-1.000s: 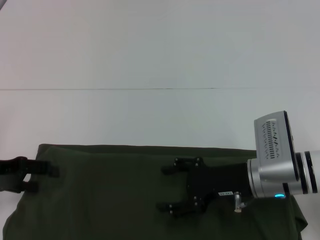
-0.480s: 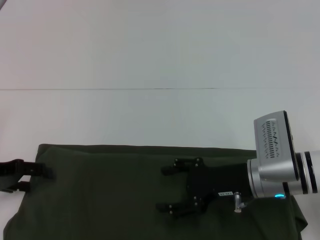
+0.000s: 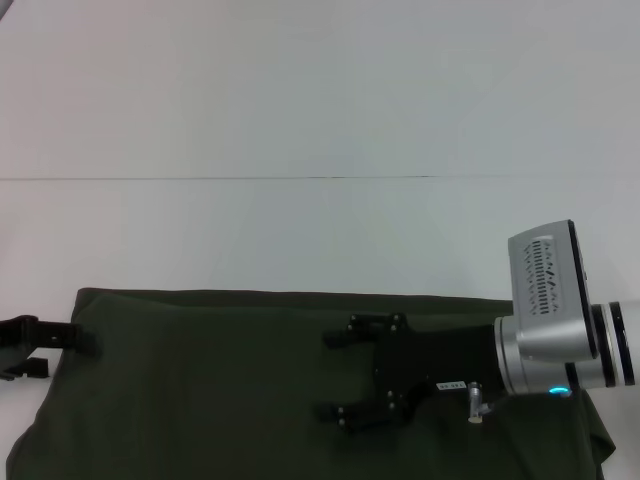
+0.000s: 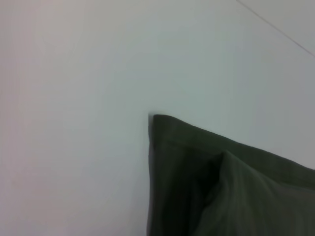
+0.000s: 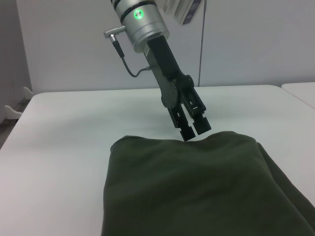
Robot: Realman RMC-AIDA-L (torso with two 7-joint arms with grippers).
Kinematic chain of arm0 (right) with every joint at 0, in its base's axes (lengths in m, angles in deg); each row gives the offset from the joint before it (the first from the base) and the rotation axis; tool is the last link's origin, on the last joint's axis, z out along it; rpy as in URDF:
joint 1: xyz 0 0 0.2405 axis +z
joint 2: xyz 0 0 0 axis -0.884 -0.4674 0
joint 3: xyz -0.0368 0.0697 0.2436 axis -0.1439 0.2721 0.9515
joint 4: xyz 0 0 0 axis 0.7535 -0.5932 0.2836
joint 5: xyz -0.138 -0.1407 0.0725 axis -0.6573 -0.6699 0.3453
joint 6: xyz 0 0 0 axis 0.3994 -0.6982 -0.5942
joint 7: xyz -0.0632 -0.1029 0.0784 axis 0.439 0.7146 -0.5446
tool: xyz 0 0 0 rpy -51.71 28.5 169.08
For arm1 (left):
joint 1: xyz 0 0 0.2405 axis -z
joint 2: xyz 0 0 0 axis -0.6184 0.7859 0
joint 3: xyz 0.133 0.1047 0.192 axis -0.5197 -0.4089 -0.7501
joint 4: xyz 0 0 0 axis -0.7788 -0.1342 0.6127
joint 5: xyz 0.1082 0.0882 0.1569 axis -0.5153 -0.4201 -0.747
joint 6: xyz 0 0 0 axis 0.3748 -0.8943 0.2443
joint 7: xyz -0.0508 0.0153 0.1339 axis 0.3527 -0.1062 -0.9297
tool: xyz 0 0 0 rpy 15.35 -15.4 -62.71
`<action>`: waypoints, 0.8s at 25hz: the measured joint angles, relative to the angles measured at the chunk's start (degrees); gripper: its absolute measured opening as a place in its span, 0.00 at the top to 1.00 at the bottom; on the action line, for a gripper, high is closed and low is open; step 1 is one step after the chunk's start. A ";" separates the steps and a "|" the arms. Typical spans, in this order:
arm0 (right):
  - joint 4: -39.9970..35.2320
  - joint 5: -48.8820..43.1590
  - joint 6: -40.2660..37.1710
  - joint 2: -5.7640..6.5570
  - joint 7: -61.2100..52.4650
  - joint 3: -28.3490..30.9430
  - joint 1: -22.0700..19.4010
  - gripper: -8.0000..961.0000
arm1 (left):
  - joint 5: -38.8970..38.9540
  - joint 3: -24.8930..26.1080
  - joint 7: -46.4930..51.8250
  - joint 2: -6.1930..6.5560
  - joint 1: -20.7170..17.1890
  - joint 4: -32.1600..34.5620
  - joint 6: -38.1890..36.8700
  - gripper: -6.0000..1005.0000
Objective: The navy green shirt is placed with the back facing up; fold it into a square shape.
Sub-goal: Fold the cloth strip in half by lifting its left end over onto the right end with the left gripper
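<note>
1. The navy green shirt [image 3: 250, 390] lies flat on the white table [image 3: 300, 230], filling the lower part of the head view from its left edge region across to the right; its far hem runs as a straight line across the frame.
2. The right gripper [image 3: 338, 375] hovers over the shirt's middle-right, lower right of centre — its fingers spread wide apart, holding nothing.
3. The left gripper [image 3: 55, 350] sits at the left edge of the frame, at the shirt's upper-left corner; its fingers [image 5: 189, 132] are wide apart, tips at the cloth's edge.
4. The left wrist view shows a folded shirt corner [image 4: 162, 125] on bare table.
</note>
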 joint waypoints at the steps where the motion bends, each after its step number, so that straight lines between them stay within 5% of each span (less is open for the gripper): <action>1: 0.00 0.02 0.00 0.00 0.00 0.02 -0.04 0.05 | -0.02 -0.40 -0.40 0.13 0.03 0.15 -0.31 0.12; 20: 0.00 0.08 0.29 0.00 0.14 0.02 -0.41 0.05 | -3.38 -5.64 -0.99 -0.06 -0.35 1.10 1.52 0.12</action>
